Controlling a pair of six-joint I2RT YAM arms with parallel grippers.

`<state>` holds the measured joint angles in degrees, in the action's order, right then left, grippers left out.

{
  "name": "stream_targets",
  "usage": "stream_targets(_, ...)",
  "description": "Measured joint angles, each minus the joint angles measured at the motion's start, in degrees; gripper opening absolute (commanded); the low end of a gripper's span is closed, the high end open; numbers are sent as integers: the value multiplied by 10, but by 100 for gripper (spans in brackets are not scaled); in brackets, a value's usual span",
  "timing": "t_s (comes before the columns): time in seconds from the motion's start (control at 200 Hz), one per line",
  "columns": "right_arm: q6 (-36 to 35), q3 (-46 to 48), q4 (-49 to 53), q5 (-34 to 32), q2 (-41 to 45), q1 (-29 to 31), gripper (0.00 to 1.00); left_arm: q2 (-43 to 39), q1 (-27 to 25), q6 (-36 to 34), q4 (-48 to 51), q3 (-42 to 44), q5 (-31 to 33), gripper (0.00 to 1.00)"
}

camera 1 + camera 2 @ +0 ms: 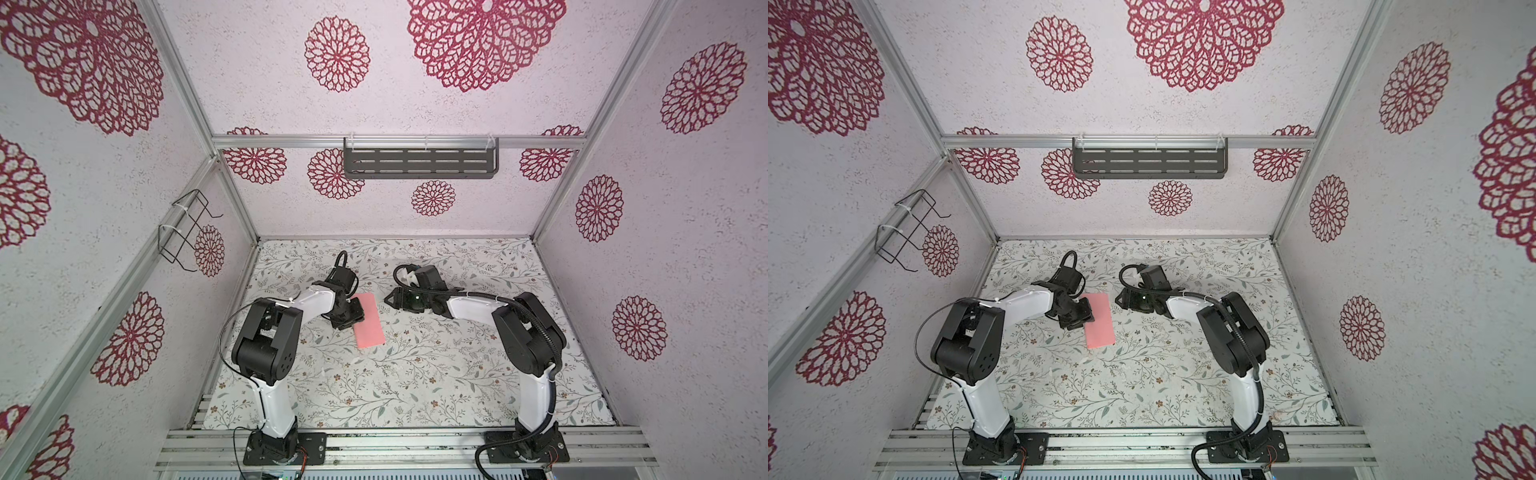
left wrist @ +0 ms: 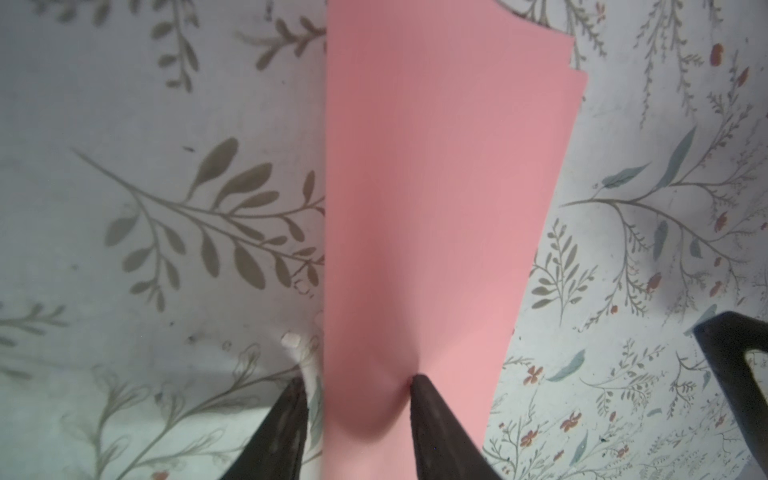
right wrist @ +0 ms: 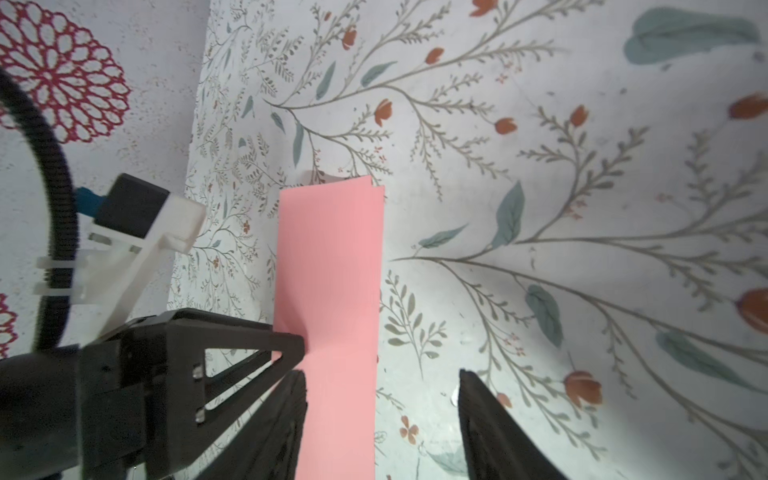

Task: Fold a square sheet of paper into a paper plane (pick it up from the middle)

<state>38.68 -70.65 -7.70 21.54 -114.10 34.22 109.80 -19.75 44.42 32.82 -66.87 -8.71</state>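
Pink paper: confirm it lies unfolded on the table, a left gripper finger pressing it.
Wrong: the pink paper lies folded in half on the table, a left gripper finger pressing it; the right wrist view shows its doubled edges.

The tabletop (image 1: 415, 374) has a pale leafy floral cover. The walls (image 1: 685, 249) are white with big red flower medallions (image 1: 337, 53). A dark slotted shelf (image 1: 419, 160) hangs on the back wall, and a black wire rack (image 1: 185, 228) on the left wall.
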Motion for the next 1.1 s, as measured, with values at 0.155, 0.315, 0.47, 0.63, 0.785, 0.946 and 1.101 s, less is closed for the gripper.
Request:
stream_targets(0.155, 4, 1, -12, 2, 0, -3, 61, 2, -4, -3, 6, -1, 7, 44)
stream_targets(0.315, 10, 5, -27, 15, -1, -9, 61, 3, -8, -24, 9, -2, 12, 43)
stream_targets(0.47, 19, 9, -43, 35, -14, -19, 61, 3, -11, -43, 10, -2, 16, 43)
stream_targets(0.63, 24, 9, -48, 53, -30, -20, 60, 9, -11, -52, 18, -9, 17, 43)
stream_targets(0.785, 25, 9, -50, 67, -32, -19, 60, 20, -11, -45, 38, -28, 19, 43)
stream_targets(0.946, 29, 10, -62, 76, -32, -19, 63, 26, -12, -35, 49, -37, 20, 43)
stream_targets(1.101, 30, 10, -80, 92, -32, -19, 66, 28, -12, -35, 52, -39, 21, 42)
